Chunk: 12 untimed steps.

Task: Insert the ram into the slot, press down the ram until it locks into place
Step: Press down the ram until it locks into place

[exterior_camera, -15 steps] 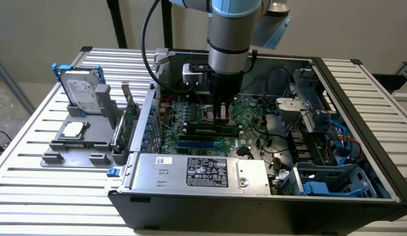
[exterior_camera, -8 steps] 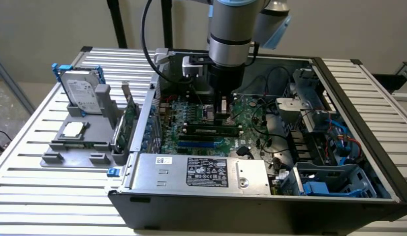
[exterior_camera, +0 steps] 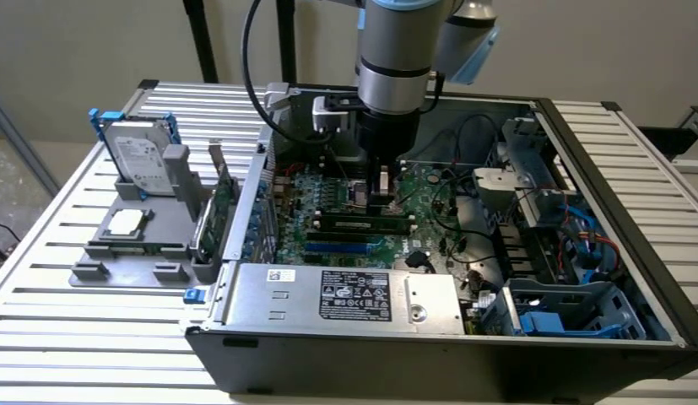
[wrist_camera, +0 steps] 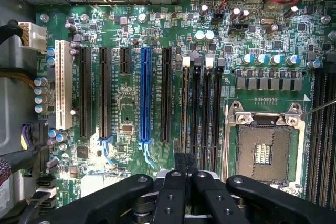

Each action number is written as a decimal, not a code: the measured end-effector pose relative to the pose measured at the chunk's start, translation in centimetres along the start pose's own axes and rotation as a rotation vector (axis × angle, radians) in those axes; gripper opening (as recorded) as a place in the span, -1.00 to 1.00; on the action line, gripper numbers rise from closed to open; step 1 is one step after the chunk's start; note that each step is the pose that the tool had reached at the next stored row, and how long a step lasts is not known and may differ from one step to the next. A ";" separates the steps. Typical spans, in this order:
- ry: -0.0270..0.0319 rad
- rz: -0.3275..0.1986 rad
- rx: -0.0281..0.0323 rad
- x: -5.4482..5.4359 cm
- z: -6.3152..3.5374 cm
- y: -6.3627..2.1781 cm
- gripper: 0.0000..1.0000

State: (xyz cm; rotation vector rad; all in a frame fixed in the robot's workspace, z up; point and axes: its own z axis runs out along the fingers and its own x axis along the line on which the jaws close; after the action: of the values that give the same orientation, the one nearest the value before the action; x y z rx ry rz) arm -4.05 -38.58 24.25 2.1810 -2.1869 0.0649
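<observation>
The open black metal computer case (exterior_camera: 439, 359), nearest at the lower frame, is set on a slatted grey desk (exterior_camera: 56, 278), with a green motherboard (exterior_camera: 315, 190) laid flat inside. At the picture's centre the black claw (exterior_camera: 382, 201) is held low over the board, fingers pressed together on nothing. The long thin dark ram (exterior_camera: 360, 224) is seen just below the tip. Its long axis is run left to right along the narrow black plastic slot (wrist_camera: 185, 74). Contact cannot be told.
</observation>
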 end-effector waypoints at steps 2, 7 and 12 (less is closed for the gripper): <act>-0.0001 0.000 0.0000 0.0 0.00 0.00 -0.79; 0.0000 0.000 0.0000 0.0 0.00 0.02 -0.79; 0.0001 0.000 -0.0001 0.0 0.11 0.47 -0.79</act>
State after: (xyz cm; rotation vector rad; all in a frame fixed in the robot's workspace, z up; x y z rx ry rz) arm -4.51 -38.58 24.15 2.1809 -2.1868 0.0649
